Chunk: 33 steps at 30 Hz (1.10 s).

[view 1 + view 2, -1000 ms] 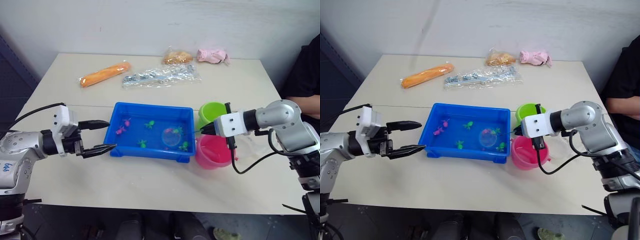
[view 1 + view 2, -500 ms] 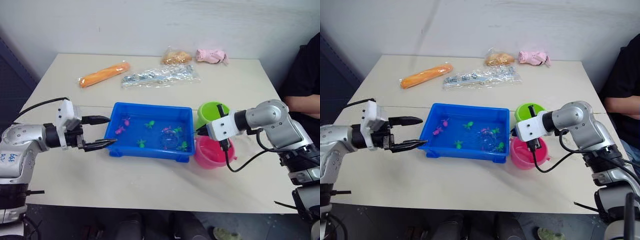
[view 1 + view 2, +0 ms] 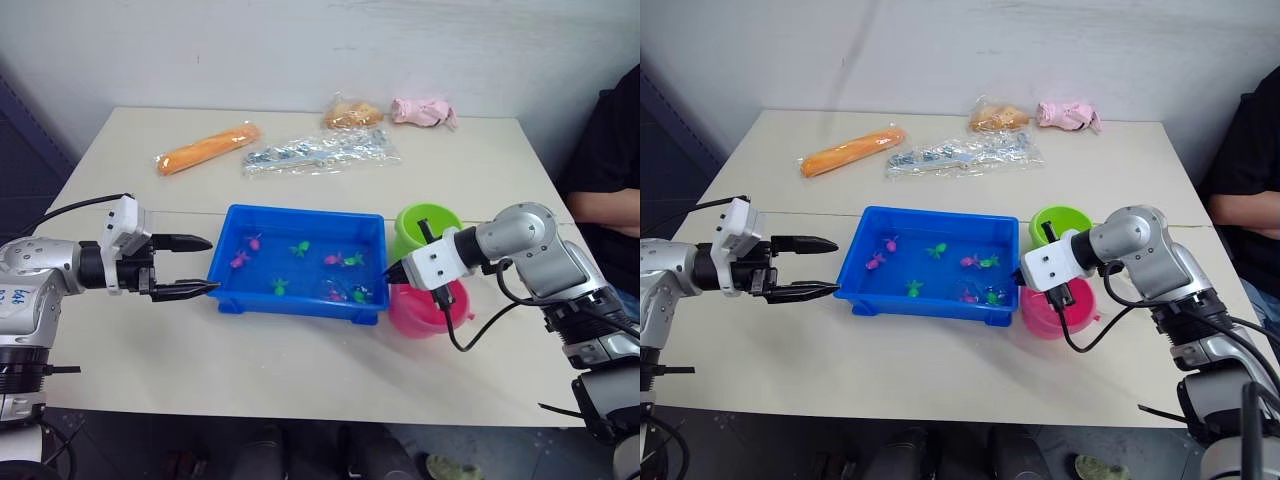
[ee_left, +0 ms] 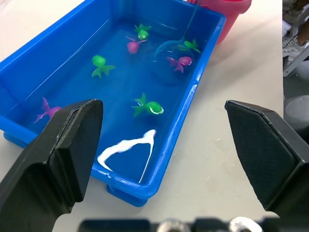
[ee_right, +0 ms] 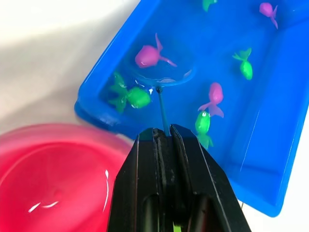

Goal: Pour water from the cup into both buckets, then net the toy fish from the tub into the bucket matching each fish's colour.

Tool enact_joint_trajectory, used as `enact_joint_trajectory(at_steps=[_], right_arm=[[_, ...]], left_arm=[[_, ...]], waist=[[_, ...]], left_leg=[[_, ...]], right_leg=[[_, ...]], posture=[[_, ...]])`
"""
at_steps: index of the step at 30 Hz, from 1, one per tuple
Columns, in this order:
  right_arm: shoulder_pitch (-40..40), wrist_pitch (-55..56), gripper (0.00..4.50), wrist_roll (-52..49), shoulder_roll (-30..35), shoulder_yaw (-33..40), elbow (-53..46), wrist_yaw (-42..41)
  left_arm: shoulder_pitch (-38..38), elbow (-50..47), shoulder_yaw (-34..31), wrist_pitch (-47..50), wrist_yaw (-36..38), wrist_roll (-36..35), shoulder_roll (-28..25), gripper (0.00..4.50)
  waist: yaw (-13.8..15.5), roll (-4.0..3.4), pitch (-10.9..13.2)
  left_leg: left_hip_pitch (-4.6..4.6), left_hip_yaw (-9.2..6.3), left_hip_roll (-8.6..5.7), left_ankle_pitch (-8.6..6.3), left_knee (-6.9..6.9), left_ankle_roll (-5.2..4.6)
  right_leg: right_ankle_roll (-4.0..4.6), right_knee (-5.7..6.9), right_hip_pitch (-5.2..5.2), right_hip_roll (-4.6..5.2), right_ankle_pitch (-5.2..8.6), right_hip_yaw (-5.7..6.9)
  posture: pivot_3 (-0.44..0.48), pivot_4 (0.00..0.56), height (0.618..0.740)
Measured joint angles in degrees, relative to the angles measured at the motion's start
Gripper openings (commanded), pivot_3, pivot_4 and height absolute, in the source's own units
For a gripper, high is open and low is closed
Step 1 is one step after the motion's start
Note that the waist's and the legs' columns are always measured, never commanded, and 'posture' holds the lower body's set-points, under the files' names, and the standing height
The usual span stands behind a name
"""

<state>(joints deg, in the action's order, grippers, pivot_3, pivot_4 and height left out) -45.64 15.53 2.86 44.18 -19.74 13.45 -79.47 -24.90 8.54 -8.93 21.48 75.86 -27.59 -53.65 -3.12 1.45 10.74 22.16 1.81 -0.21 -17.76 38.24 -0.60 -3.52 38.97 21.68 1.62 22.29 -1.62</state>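
Left eye view: a pale bench (image 3: 300, 370) is seen against a plain light wall, with the tub (image 3: 300, 300) near its middle. Beyond the tub, toward the wall, an orange bag (image 3: 208, 148), a clear bag of small parts (image 3: 320, 152), a tan bag (image 3: 352, 113) and a pink bundle (image 3: 425, 110) are laid. A person in black (image 3: 612, 150) is cut off by the picture edge, well to the right of the tub. The green bucket (image 3: 428, 222) and the pink bucket (image 3: 425, 308) are set just beside the tub's right end, the pink one nearer the robot.

The left tool (image 3: 185, 266) is held just beside the tub's left end, fingers spread wide and empty. The right tool (image 3: 393, 274) is at the tub's right end, above the pink bucket.

Right wrist view: the right tool's fingers (image 5: 193, 193) are seen closed narrowly on the thin handle of the net (image 5: 164, 79), whose hoop is dipped in the tub's water around a pink fish (image 5: 149, 55); water is seen in the pink bucket. In the head views the hoop is hard to make out.

Left wrist view: green and pink toy fish (image 4: 149, 107) are scattered in the tub.
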Motion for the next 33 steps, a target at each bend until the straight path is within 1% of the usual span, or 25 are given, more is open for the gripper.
enact_joint_trajectory(at_steps=[8,17,24,28,30,33], right_arm=[[0.0,-4.9,0.0,-2.4,-1.3,0.5,0.0,0.1],[-1.3,-10.9,0.0,-6.1,-1.2,3.9,0.4,-1.1],[-1.4,-13.8,0.0,-8.8,0.3,6.8,0.4,-2.3],[-1.3,-15.8,0.0,-10.1,0.8,7.9,0.2,-2.3],[1.3,-19.7,0.0,-12.6,2.9,11.2,-1.9,-2.0],[5.0,-24.1,0.0,-15.5,4.3,14.1,-5.2,-1.3]], left_arm=[[0.5,0.9,-0.7,-0.4,0.0,0.0,0.0,4.36],[1.2,0.9,-1.8,-0.4,-0.4,-0.1,-0.1,4.36],[1.2,0.9,-1.9,-0.8,-0.9,-0.1,0.1,4.36],[1.1,0.8,-1.9,-0.9,-1.4,-0.2,1.3,4.36],[0.7,-0.9,-1.9,-0.3,-2.5,-1.2,3.1,4.36],[0.6,-3.3,-1.9,0.7,-3.3,-2.1,4.3,4.36]], waist=[[-0.1,0.0,0.0],[0.0,0.0,0.0],[0.0,0.0,0.0],[0.0,0.0,0.0],[0.2,0.0,0.0],[0.5,0.0,0.0]], left_leg=[[0.0,0.0,0.0,0.0,0.0,0.0],[0.01,0.0,0.0,0.0,-0.01,0.0],[0.01,0.0,0.0,0.0,-0.02,-0.01],[0.01,0.0,0.0,0.0,-0.01,-0.01],[0.05,-0.01,0.0,-0.01,-0.03,-0.01],[0.08,-0.02,0.0,-0.02,-0.03,-0.03]], right_leg=[[0.0,0.02,0.01,0.0,0.0,0.0],[0.0,0.01,0.02,0.0,0.0,0.0],[0.0,0.01,0.02,0.0,0.0,0.0],[0.0,0.01,0.02,0.0,0.0,0.0],[0.0,0.04,0.01,0.0,0.0,0.01],[0.0,0.01,0.0,0.02,0.0,0.03]], posture=[[0.0,0.15,0.74],[0.0,0.15,0.74],[0.0,0.15,0.74],[0.0,0.15,0.74],[0.0,0.15,0.74],[0.0,0.15,0.74]])
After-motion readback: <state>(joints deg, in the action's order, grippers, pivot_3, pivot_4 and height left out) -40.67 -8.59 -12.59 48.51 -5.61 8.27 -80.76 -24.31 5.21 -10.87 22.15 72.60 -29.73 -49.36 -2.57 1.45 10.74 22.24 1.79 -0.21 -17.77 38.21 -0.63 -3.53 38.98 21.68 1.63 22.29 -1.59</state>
